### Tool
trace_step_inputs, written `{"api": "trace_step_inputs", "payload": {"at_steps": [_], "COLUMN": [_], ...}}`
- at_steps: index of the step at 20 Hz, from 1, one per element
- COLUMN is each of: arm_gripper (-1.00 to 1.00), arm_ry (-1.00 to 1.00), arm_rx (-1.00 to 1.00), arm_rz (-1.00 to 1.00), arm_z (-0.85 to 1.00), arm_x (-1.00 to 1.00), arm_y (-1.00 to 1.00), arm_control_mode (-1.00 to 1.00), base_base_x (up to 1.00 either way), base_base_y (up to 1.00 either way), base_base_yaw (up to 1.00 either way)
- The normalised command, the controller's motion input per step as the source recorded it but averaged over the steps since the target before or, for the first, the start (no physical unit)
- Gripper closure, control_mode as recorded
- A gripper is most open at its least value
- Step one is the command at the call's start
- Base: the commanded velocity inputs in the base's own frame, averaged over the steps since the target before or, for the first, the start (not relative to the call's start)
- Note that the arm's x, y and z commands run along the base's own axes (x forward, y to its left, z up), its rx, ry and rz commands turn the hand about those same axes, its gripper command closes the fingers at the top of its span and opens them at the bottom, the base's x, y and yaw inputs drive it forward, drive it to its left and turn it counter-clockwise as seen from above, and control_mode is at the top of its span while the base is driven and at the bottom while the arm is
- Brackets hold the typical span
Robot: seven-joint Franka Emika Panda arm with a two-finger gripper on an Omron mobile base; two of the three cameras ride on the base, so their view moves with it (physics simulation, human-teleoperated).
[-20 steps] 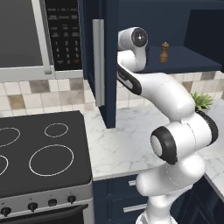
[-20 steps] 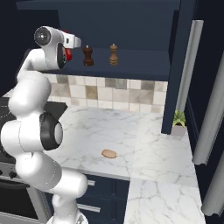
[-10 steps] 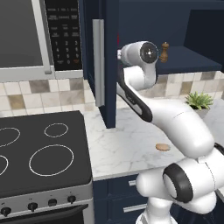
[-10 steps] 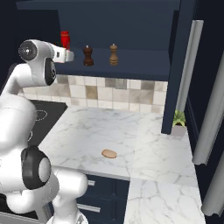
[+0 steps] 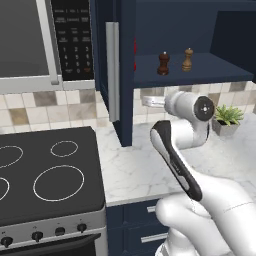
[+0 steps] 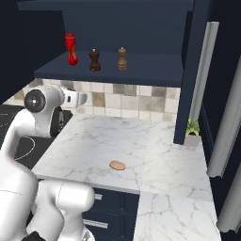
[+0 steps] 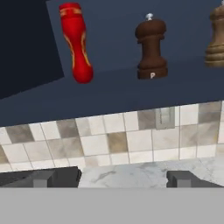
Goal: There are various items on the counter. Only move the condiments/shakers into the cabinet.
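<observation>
The red squeeze bottle (image 6: 71, 49), the dark pepper mill (image 6: 94, 60) and the tan shaker (image 6: 122, 59) are seen upright in a row on the cabinet (image 6: 141, 28) shelf — bottle leftmost in the right base view. The gripper (image 7: 118, 178) is held below shelf level with its fingers spread apart and nothing between them. A flat tan disc of food (image 6: 117, 165) lies on the counter (image 6: 155, 141) — near its front edge.

I'm reading a single white letter "P" on the base of the dark brown pepper mill (image 7: 150, 46) in the hand view. The microwave's keypad (image 5: 73, 35) is showing white markings, but they're too small to read.
</observation>
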Motion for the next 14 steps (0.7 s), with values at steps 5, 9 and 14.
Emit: {"api": "trace_step_inputs", "payload": {"at_steps": [5, 9, 14], "arm_gripper": [-1.00, -1.00, -1.00], "arm_ry": [0.01, 0.01, -0.10], "arm_rx": [0.00, 0.09, 0.23], "arm_rz": [-0.03, -0.12, -0.20], "arm_z": [-0.74, -0.10, 0.03], "arm_x": [-1.00, -1.00, -1.00], "arm_y": [-0.90, -0.95, -1.00], "arm_control_mode": [-1.00, -1.00, -1.00], "base_base_x": [0.00, 0.00, 0.00], "base_base_y": [0.00, 0.00, 0.00], "base_base_yaw": [0.00, 0.00, 0.00]}}
